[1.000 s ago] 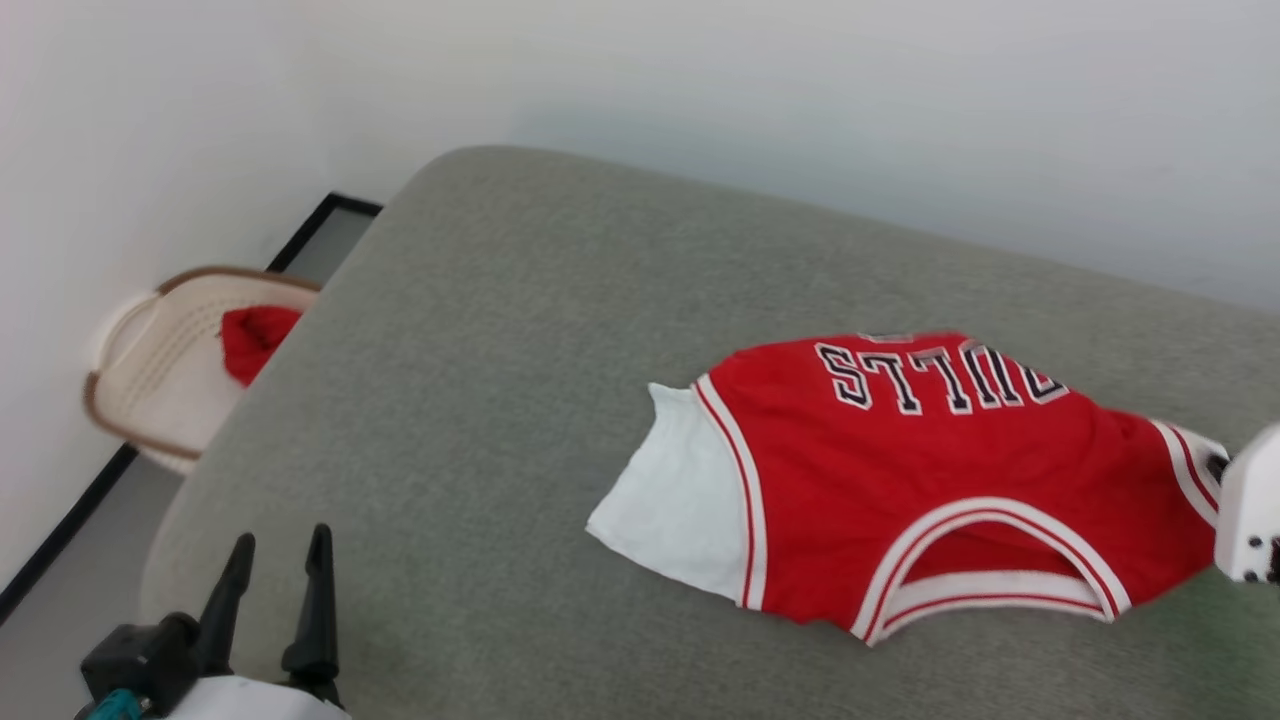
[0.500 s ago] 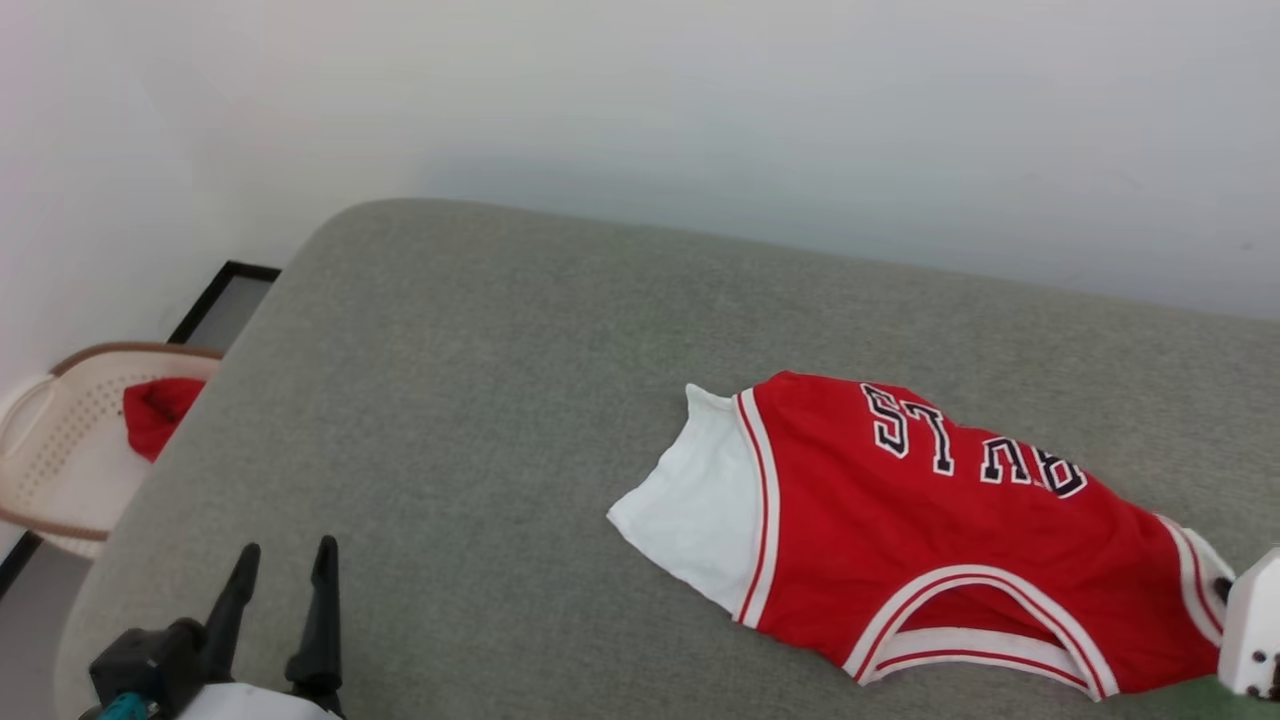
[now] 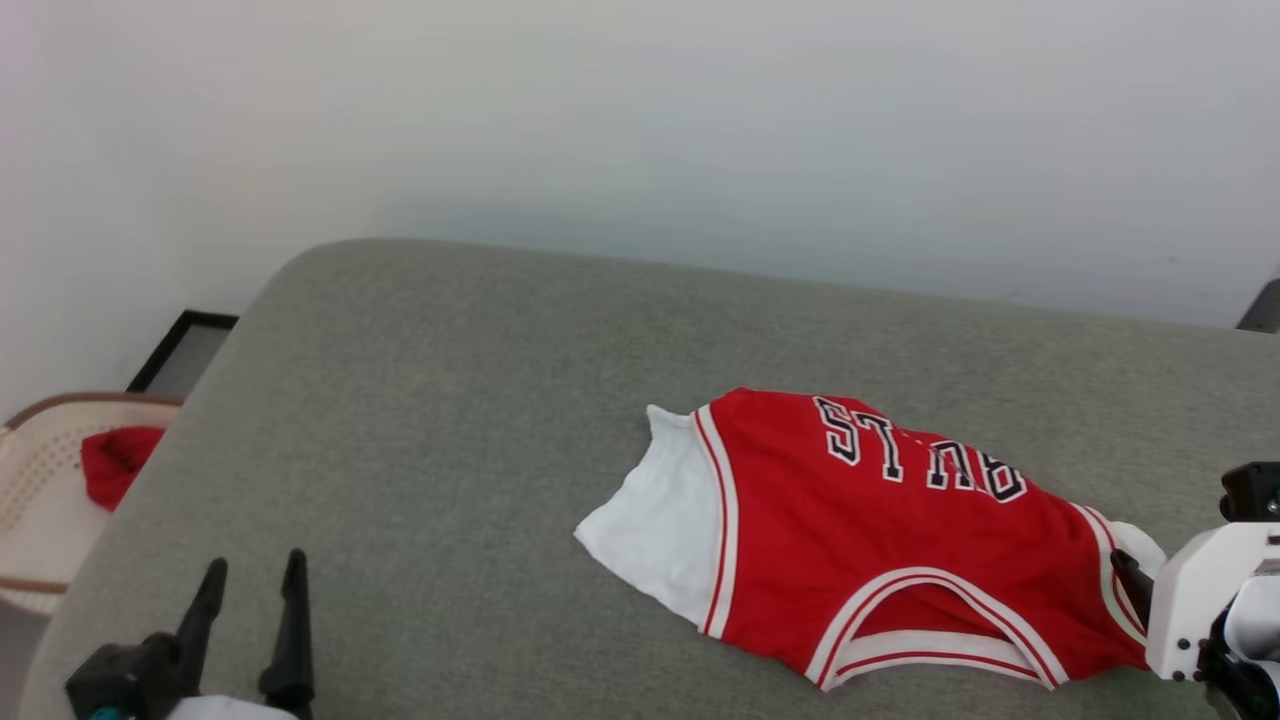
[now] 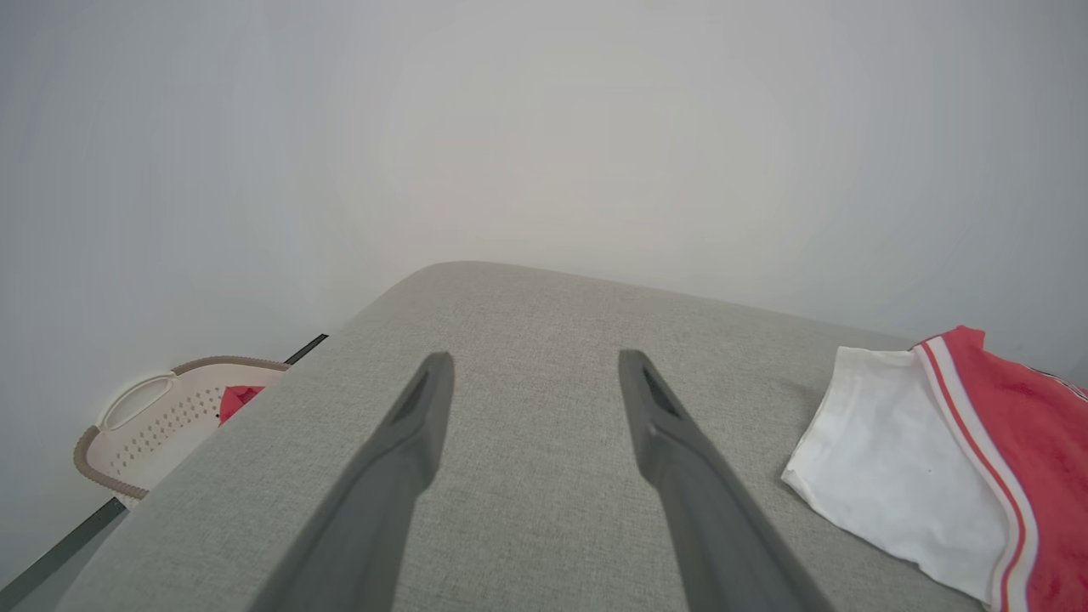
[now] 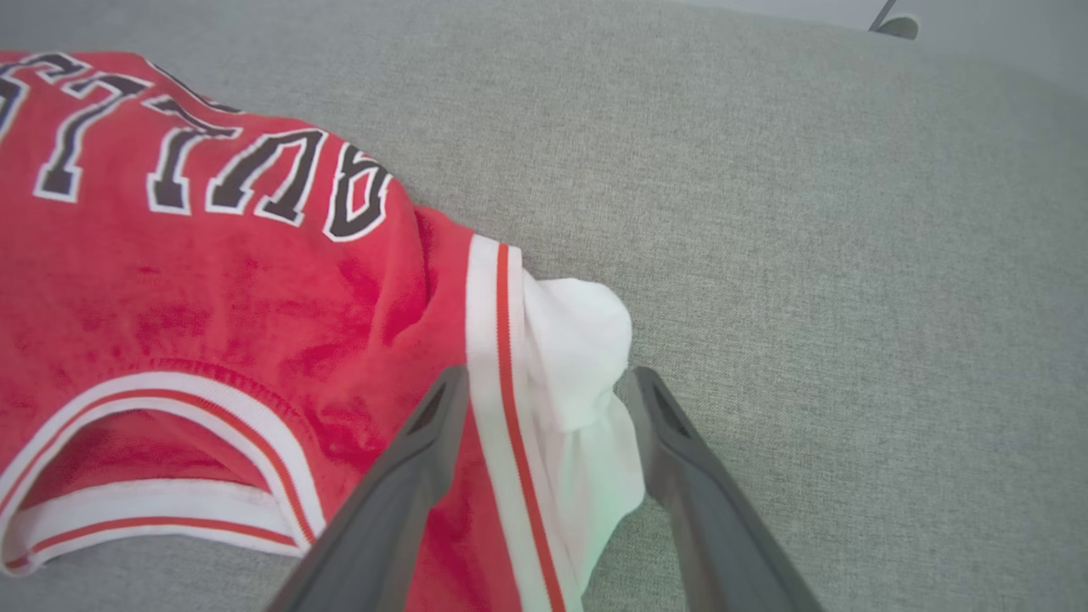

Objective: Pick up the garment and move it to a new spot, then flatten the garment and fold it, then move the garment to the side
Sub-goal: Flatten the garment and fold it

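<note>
The garment (image 3: 880, 560), a red jersey with white sleeves and black lettering, lies rumpled on the grey cushioned surface (image 3: 450, 400), neck opening toward me. My right gripper (image 5: 548, 374) stands open at the garment's right end, its fingers spread to either side of the bunched white sleeve (image 5: 578, 357) and striped armhole trim. In the head view one of its dark fingers (image 3: 1132, 578) rests at that sleeve. My left gripper (image 3: 255, 562) is open and holds nothing at the lower left, well clear of the garment's other white sleeve (image 4: 901, 476).
A cream perforated basket (image 3: 40, 480) with a red cloth (image 3: 115, 465) in it stands on the floor left of the surface. A pale wall runs close behind. Black skirting runs along the foot of the wall by the far left corner.
My right gripper has gone from shut to open, letting go of the garment's right sleeve, which now lies on the surface. The head camera has shifted. The left gripper has moved slightly.
</note>
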